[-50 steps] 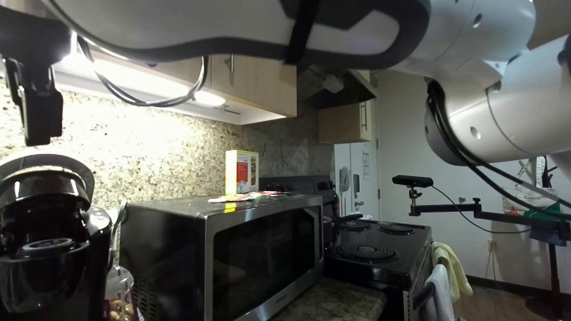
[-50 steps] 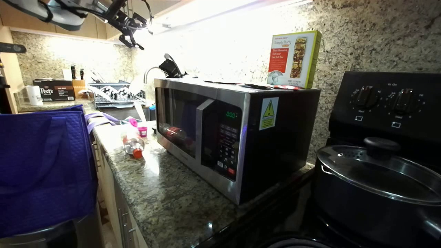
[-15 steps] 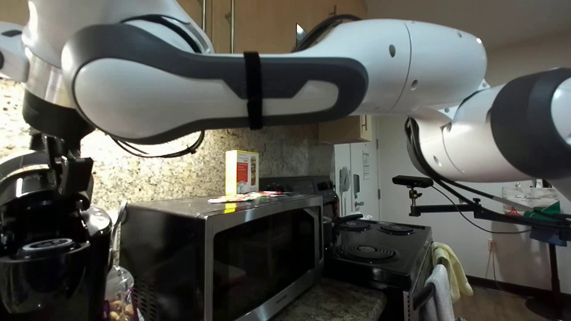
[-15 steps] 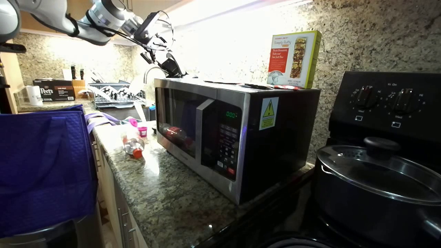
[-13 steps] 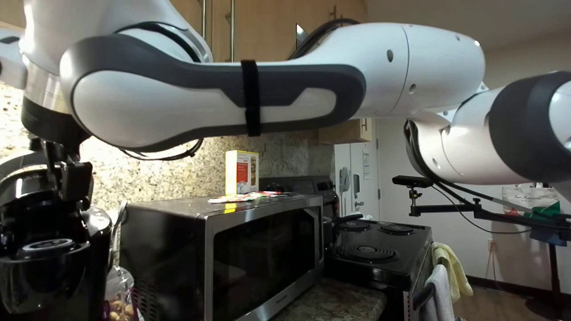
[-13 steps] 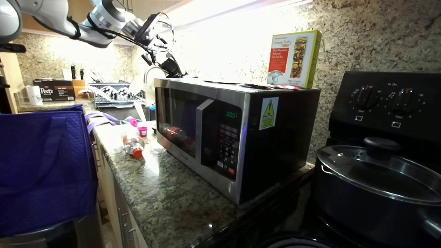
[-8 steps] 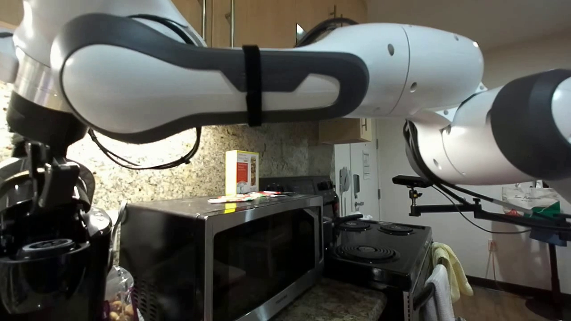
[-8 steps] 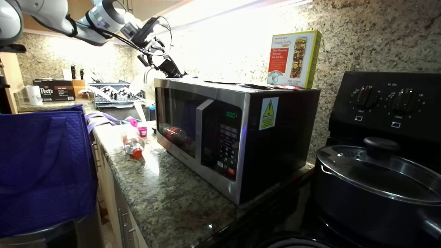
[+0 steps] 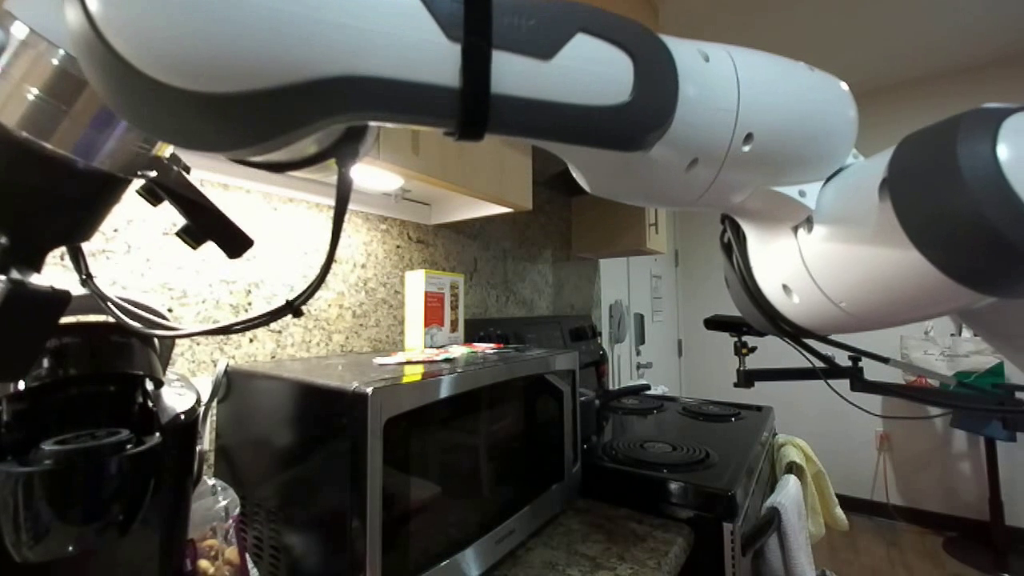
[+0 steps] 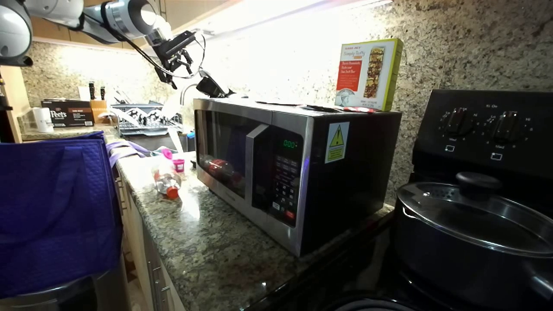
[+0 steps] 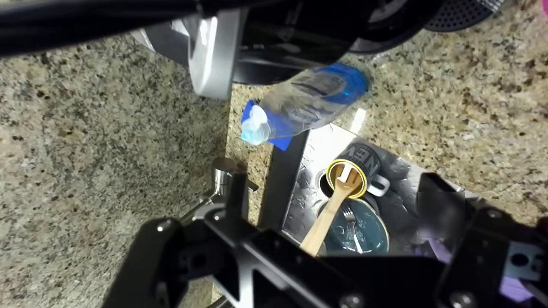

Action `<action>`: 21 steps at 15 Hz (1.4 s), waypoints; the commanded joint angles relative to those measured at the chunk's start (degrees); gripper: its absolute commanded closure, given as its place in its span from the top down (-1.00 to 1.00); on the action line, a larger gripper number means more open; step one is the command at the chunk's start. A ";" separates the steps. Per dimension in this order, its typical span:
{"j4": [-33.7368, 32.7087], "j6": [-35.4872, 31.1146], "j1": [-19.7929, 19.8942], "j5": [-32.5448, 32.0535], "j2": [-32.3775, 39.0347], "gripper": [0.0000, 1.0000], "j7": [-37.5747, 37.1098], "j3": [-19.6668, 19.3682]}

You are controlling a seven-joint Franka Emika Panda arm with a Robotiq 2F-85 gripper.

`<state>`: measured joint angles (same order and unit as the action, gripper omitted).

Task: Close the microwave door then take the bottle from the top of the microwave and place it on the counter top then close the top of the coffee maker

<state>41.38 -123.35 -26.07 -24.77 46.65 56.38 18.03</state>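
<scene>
Nearest: microwave, stainless steel and black, its microwave door flush in the frame; first step judged done. Next: bottle, clear with a red-orange cap, lying on its side upon the counter top in front of the microwave, apart from it; second step judged done by where it lies. Farther: coffee maker, black, with the top of the coffee maker raised — closing it is, by this reckoning, all that is left. Alongside: gripper, unclenched, fingers parted wide and nothing held, near the top of the coffee maker and seemingly apart from it. By view: the bottle and the warning sticker on the microwave's side are found in an exterior view only. The coffee maker's dark body and a yellow towel are found in an exterior view where no bottle can be seen. Wrist view, last — it alone looks down into the sink, with mug and fork; the task's bottle is absent there.
</scene>
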 commanded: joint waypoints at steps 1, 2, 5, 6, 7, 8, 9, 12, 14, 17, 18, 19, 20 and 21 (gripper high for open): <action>0.31 -0.49 -0.51 -3.09 -1.07 1.00 1.25 -1.77; 0.08 0.69 -1.66 -6.19 -1.41 1.00 -0.87 -4.20; -0.49 4.74 -4.15 -11.90 -1.75 1.00 -5.03 -9.08; -0.70 6.52 -4.78 -12.97 -1.69 1.00 -6.06 -10.34; -1.01 8.60 -5.37 -13.71 -1.57 1.00 -7.06 -11.44; -1.36 11.22 -6.06 -14.43 -1.48 1.00 -8.41 -12.71; -1.54 13.19 -6.54 -14.88 -1.42 1.00 -9.20 -13.60; -1.78 16.02 -5.96 -11.09 -1.24 1.00 -8.62 -12.31; -1.49 14.81 -5.13 -7.14 -1.38 1.00 -6.85 -9.80; -1.22 12.63 -3.92 -2.16 -1.19 1.00 -4.78 -6.24; -0.99 12.48 -3.46 -0.39 -1.20 1.00 -4.18 -5.05; -0.63 12.33 -2.90 1.43 -1.30 1.00 -3.69 -3.79; -0.19 12.53 -2.43 3.01 -1.51 1.00 -3.84 -2.84; 0.31 12.68 -1.97 4.37 -1.73 1.00 -4.35 -2.07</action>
<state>40.10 -109.95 -30.25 -24.76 45.75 50.19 12.77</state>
